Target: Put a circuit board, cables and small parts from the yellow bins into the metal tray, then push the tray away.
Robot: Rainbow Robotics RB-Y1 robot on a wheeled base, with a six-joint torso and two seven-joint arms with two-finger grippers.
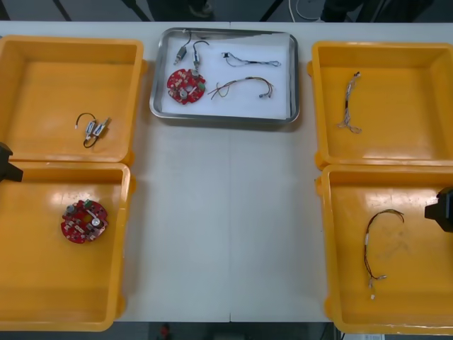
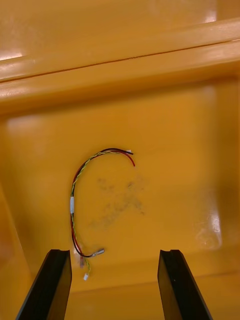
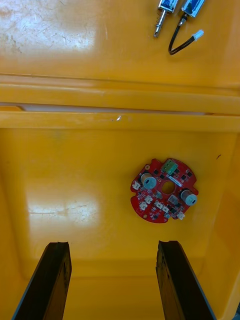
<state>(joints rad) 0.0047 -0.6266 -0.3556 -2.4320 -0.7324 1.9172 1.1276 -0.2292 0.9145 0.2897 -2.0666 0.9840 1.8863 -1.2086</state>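
Left tool [image 1: 7, 164], at the 9 o'clock edge of the front view, hangs over the seam between the two left yellow bins. Its fingers [image 3: 55, 280] stand wide apart with nothing between them. Light tabletop [image 1: 226, 227] runs bare down the middle; dark floor [image 1: 99, 8] shows past its far edge.

Left far bin [image 1: 42, 85] holds small metal parts [image 1: 98, 128] joined to a short black cable [image 1: 85, 119]. Left near bin [image 1: 42, 283] holds a red circuit board [image 1: 84, 221], flat on the bin's bottom at 4 o'clock from the left tool and apart from it.

Metal tray [image 1: 223, 119], white inside, sits at 12 o'clock on the tabletop between the far bins. It contains:
- a second red circuit board [image 1: 185, 86] at 8 o'clock;
- a small metal part [image 1: 182, 53] beside a hooked black cable [image 1: 199, 49] at 11 o'clock;
- a blue and white cable [image 1: 251, 61] at 1 o'clock;
- a red and yellow cable [image 1: 244, 85] just past centre.

Right far bin [image 1: 410, 92] holds a pale twisted cable [image 1: 350, 103]. Right near bin [image 1: 410, 283] holds a curved red and yellow cable [image 1: 375, 244], at 8 o'clock from the right tool [image 1: 440, 210] and apart from it. That tool, at the 3 o'clock edge, has its fingers [image 2: 50, 285] spread and grips nothing; one end of the curved cable lies close by a fingertip.
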